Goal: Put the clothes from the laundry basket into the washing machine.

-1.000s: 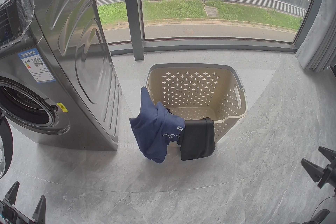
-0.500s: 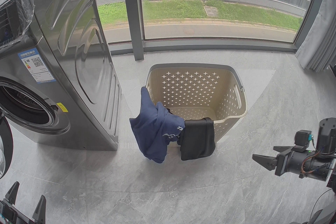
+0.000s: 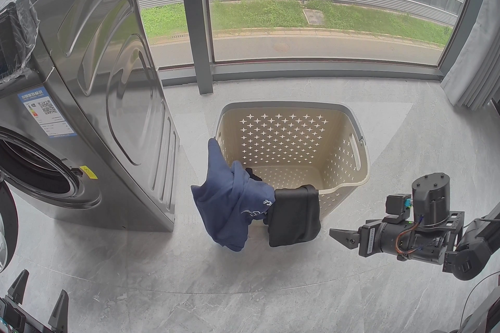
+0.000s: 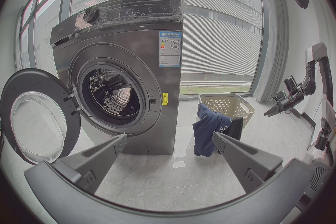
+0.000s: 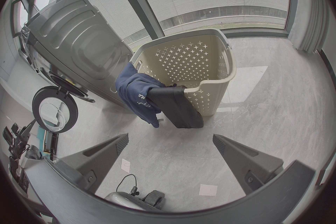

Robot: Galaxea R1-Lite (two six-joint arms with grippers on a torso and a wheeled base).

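Right claw (image 3: 344,238) gapes beside laundry basket (image 3: 360,152)
Black garment (image 3: 294,217) and blue garment (image 3: 228,200) hang ahead of it; left claw (image 3: 40,292) likewise released.

Beige star-patterned laundry basket (image 3: 341,139), navy garment (image 3: 226,199), black garment (image 3: 294,214)

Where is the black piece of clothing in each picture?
Head view: black garment draped over the basket's front rim, beside the blue garment.
Left wrist view: far off, on the basket beside the washing machine.
Right wrist view: straight ahead, over the same rim.
Shared landmark: the basket.
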